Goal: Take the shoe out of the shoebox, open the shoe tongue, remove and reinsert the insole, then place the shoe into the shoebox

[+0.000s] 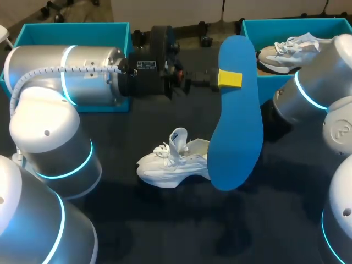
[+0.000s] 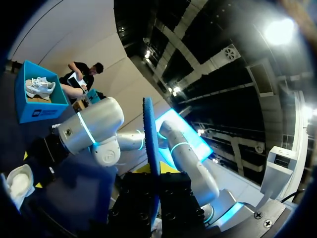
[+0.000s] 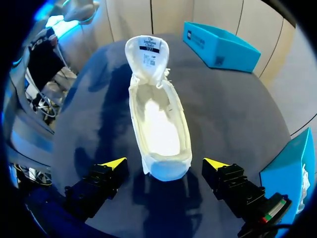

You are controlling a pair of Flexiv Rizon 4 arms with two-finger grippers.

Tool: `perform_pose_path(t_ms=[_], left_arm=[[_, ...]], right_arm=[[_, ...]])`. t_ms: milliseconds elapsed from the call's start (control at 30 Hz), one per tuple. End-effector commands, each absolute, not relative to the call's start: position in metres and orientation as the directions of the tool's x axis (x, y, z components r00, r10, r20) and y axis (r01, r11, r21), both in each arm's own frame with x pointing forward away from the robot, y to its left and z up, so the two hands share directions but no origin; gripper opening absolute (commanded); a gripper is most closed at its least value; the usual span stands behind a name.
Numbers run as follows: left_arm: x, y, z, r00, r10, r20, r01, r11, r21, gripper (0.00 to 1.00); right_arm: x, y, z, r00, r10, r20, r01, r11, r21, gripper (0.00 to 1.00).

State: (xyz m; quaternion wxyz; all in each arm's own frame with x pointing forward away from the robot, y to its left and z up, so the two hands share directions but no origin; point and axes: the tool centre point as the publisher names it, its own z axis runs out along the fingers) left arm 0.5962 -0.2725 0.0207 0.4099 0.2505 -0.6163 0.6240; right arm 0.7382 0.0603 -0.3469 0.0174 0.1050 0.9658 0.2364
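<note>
Aloft, blue insole (image 1: 237,129); white shoe (image 3: 158,129) open-tongued

The insole (image 1: 236,118) is plain bright blue. The shoe (image 1: 170,164) on the black counter (image 1: 165,228) is white, with a small dark blue mark on its tongue. The left shoebox (image 1: 71,27) and the right shoebox (image 1: 286,22) are turquoise; the second shoe (image 1: 280,55), in the right shoebox, is pale grey and white. The fingers (image 3: 115,163) are black, tipped yellow

Holds blue insole (image 1: 236,126) upright in left pincer (image 1: 229,78), just right of white shoe (image 1: 170,165) lying on bench (image 1: 165,231), tongue raised.
</note>
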Motion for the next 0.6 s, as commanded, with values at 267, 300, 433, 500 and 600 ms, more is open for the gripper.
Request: perform_pose_path(t_ms=[267, 300, 433, 500, 600], left_arm=[[0.5949, -0.2731, 0.0197, -0.539, 0.204, 0.817, -0.821, 0.091, -0.564, 0.0], [0.5949, -0.2731, 0.0197, -0.539, 0.204, 0.817, -0.821, 0.091, -0.564, 0.0], [0.5949, -0.2731, 0.0197, -0.539, 0.204, 0.817, -0.821, 0.091, -0.564, 0.0], [0.5949, -0.2731, 0.0197, -0.539, 0.204, 0.817, -0.821, 0.091, -0.564, 0.0], [0.5949, -0.2731, 0.0197, -0.539, 0.204, 0.817, -0.821, 0.091, -0.564, 0.0]], right_arm=[[0.7372, 0.0685, -0.3371, -0.949, 0.31, 0.053, 0.314, 0.924, 0.218, 1.0], [0.7372, 0.0685, -0.3371, -0.949, 0.31, 0.053, 0.314, 0.924, 0.218, 1.0], [0.7372, 0.0685, -0.3371, -0.949, 0.31, 0.053, 0.314, 0.924, 0.218, 1.0], [0.7372, 0.0685, -0.3371, -0.949, 0.31, 0.053, 0.314, 0.924, 0.218, 1.0], [0.7367, 0.0693, -0.3369, -0.947, 0.318, 0.056, 0.322, 0.923, 0.212, 1.0]])
